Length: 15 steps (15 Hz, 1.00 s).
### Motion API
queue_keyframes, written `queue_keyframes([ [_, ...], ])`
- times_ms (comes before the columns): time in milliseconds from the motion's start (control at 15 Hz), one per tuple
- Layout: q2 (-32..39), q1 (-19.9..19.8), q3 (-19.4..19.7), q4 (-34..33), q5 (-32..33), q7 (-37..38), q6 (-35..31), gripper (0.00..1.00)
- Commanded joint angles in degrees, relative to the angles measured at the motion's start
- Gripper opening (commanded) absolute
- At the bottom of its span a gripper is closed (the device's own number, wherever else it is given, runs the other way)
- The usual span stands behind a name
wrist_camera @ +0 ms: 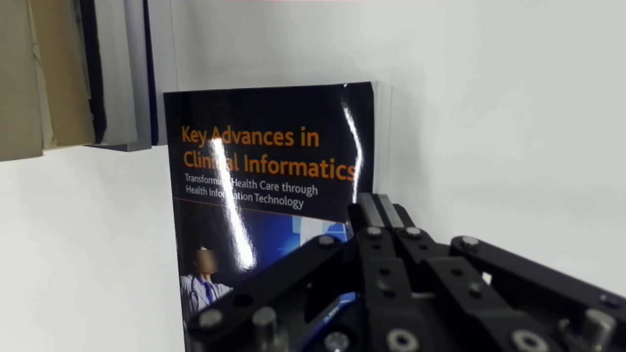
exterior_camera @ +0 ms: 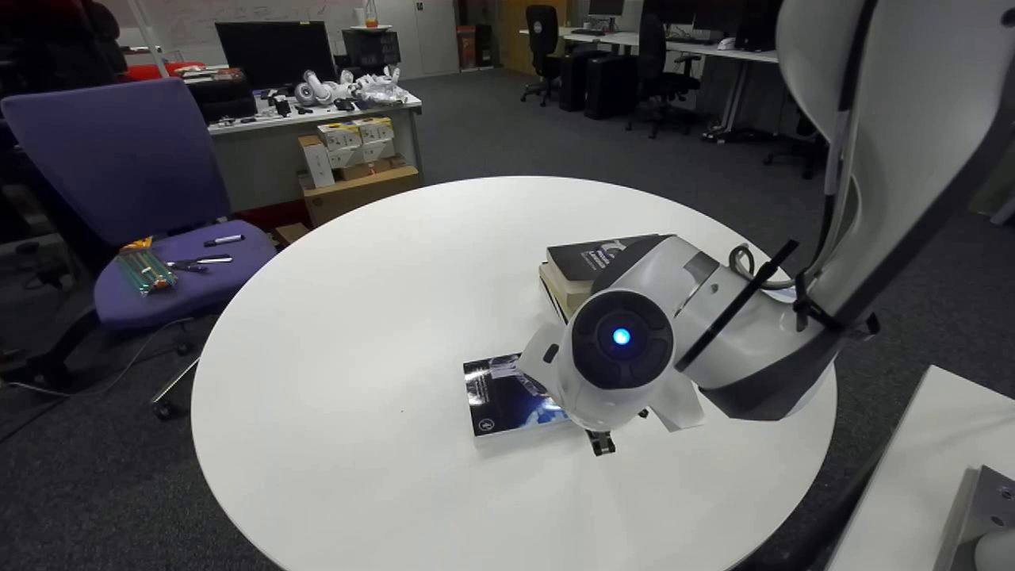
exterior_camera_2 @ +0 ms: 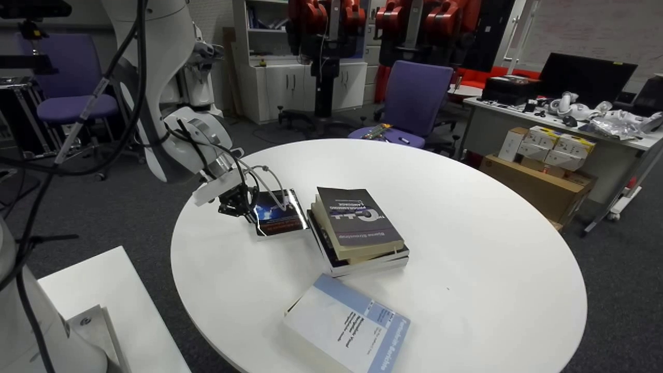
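My gripper (wrist_camera: 381, 210) has its two fingers together, with no object visible between them. It is at the right-hand edge of a glossy dark book (wrist_camera: 269, 112) titled Key Advances in Clinical Informatics, which lies flat. I cannot tell whether the fingertips touch the book. The book also shows in both exterior views (exterior_camera: 507, 400) (exterior_camera_2: 279, 225), partly covered by the arm and gripper (exterior_camera_2: 249, 216). Beside it is a stack of books (exterior_camera_2: 362, 217) with a grey programming book on top; its edge shows in the wrist view (wrist_camera: 63, 73). A light blue and white book (exterior_camera_2: 347, 326) lies apart from the stack.
The books lie on a round white table (exterior_camera: 357, 333). A white side table (exterior_camera: 936, 460) with the robot's base stands close by. Purple chairs (exterior_camera: 127, 159) and a cluttered desk (exterior_camera_2: 585, 116) stand around it. Loose cables (exterior_camera_2: 259, 181) hang along the arm.
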<state>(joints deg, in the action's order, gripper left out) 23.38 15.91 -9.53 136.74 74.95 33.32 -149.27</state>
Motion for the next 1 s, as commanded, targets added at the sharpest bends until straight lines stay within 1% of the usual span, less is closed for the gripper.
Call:
queue_keyframes([
  [0, -1.93, 0.21, 0.77, -0.36, 3.01, 2.39, -0.35, 0.0],
  [400, -4.03, 0.12, 0.16, 0.3, 3.73, 4.12, -0.88, 0.0],
  [733, -3.86, 0.02, 0.57, -0.18, 3.61, 5.84, 0.02, 0.0],
  [800, -3.66, -0.09, 0.67, -0.26, 3.33, 6.19, 0.25, 0.26],
  [867, -3.51, -0.26, 0.85, -0.29, 3.22, 6.73, 0.25, 0.29],
  [933, -3.52, -0.36, 1.07, -0.26, 3.16, 7.17, 0.22, 0.35],
])
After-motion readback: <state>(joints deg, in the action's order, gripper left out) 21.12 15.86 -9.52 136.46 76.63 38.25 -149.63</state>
